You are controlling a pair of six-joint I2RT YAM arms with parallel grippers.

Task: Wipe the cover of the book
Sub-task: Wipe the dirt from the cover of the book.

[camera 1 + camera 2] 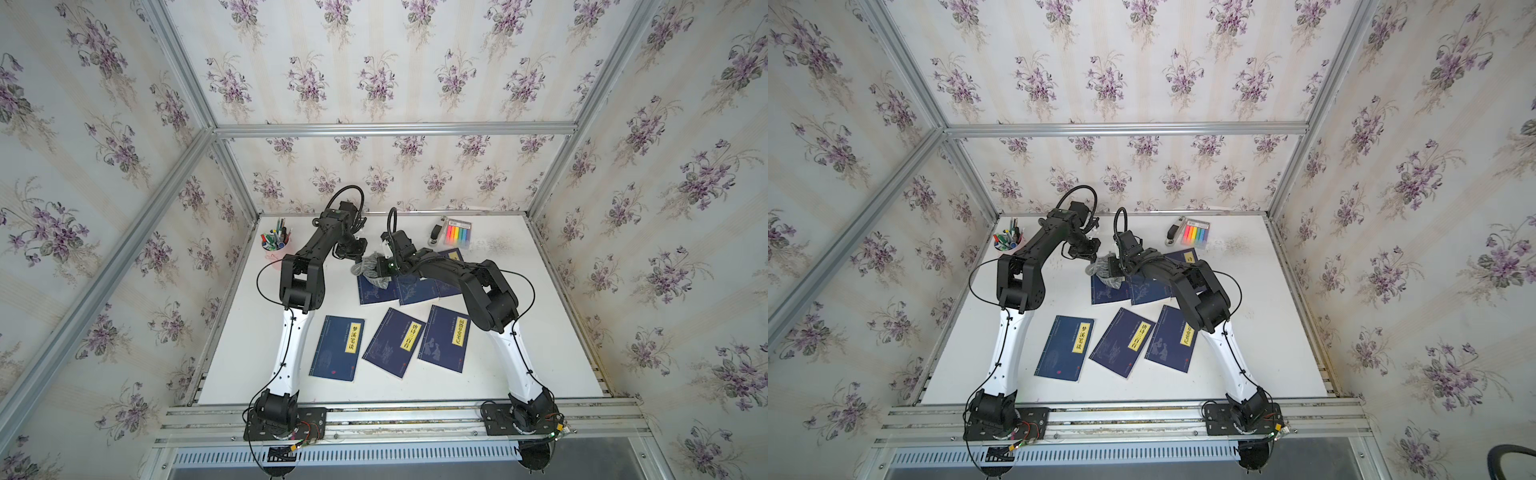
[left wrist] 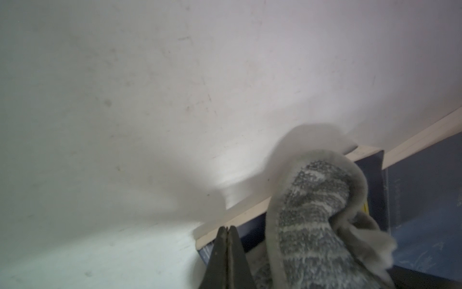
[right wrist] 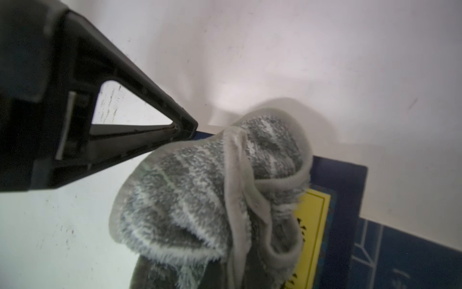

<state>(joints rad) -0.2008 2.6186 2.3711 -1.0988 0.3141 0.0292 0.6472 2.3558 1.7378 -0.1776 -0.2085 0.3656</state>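
Jaws of my right arm clench a grey striped fluffy cloth (image 3: 200,195), bunched on the far end of a dark blue paperback book with a yellow title label (image 3: 347,185). Left jaws, pressed together and empty, sit at that book's corner. Wiping seems early, I judge: most of the cover lies bare, nearer my base, on the white table (image 3: 325,62).
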